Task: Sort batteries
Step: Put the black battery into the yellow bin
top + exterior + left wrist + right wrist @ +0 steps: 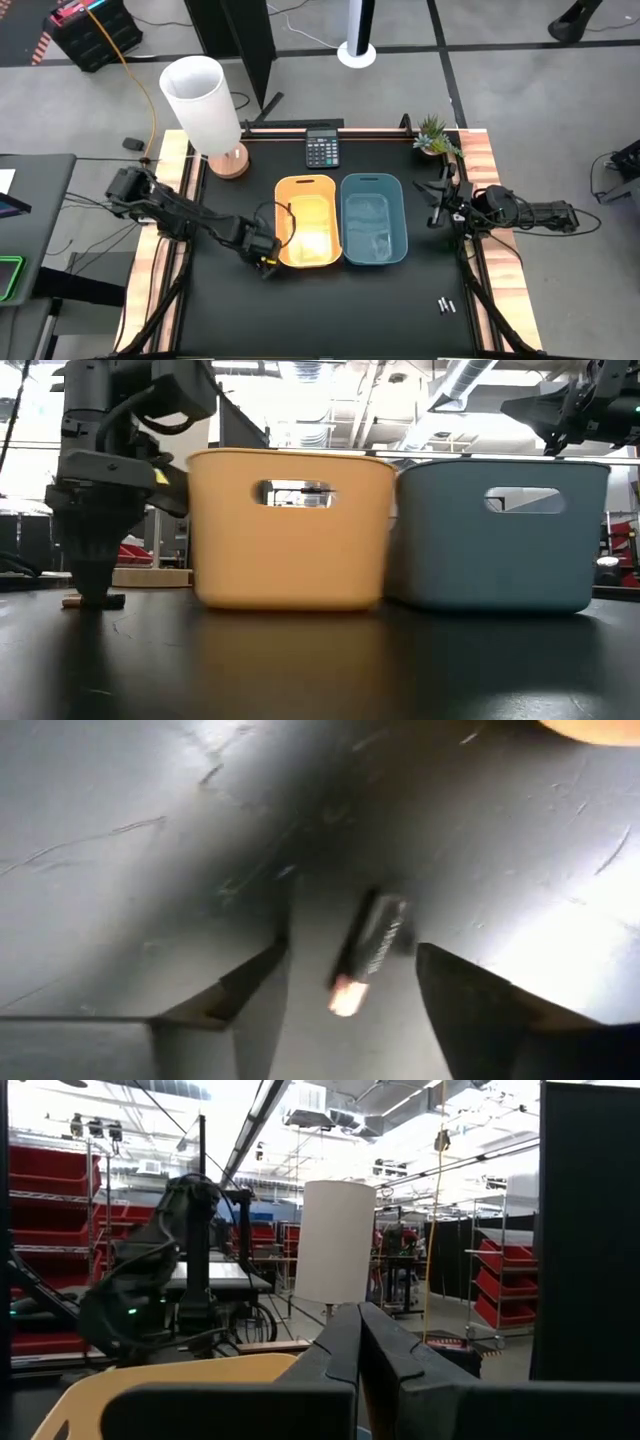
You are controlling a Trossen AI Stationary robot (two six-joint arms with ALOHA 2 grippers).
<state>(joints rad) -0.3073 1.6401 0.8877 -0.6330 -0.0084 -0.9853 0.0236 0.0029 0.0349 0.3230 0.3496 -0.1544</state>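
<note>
A dark battery (366, 952) with a coppery end lies flat on the black table, just off the near-left corner of the yellow bin (306, 222). My left gripper (350, 988) is down at the table, open, one finger on either side of this battery with a gap on both sides; the low view shows it there too (95, 596). Two more small batteries (445, 305) lie near the table's near right corner. My right gripper (437, 200) hangs shut and empty above the table's right edge, beside the blue bin (373, 220).
The yellow and blue bins stand side by side at the table's middle. A black calculator (321, 148), a white cylinder lamp (203, 100) on a wooden base and a small plant (435, 135) stand along the far edge. Bare black table lies on the near side.
</note>
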